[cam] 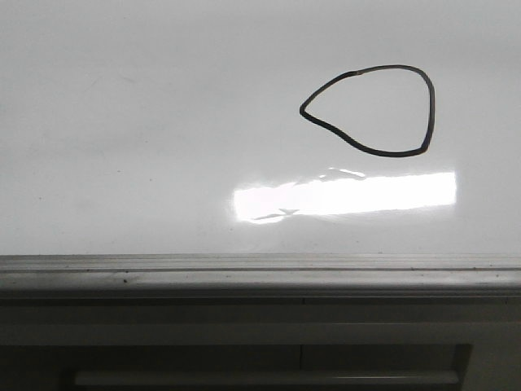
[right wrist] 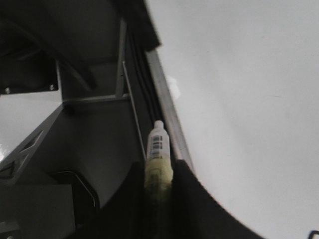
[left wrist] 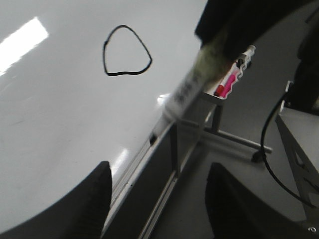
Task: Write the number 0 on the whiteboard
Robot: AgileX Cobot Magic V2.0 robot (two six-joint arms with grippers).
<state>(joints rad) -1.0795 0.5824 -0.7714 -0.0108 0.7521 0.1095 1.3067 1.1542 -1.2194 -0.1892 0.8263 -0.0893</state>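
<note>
A closed, lopsided number 0 (cam: 376, 110) already sits on the whiteboard (cam: 122, 147); writing looks finished. The right gripper (right wrist: 158, 186) clamps the marker (right wrist: 158, 154), apparently lifted clear; left gripper (left wrist: 157, 199) gapes, holding nothing.

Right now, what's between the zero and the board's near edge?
Front view: only a light glare lies between the zero and the edge strip; otherwise bare whiteboard.

Below me lies a grey floor (left wrist: 234, 164); a metal frame leg (left wrist: 217, 115) stands on it, and a black cable (left wrist: 269, 149) hangs nearby.
</note>
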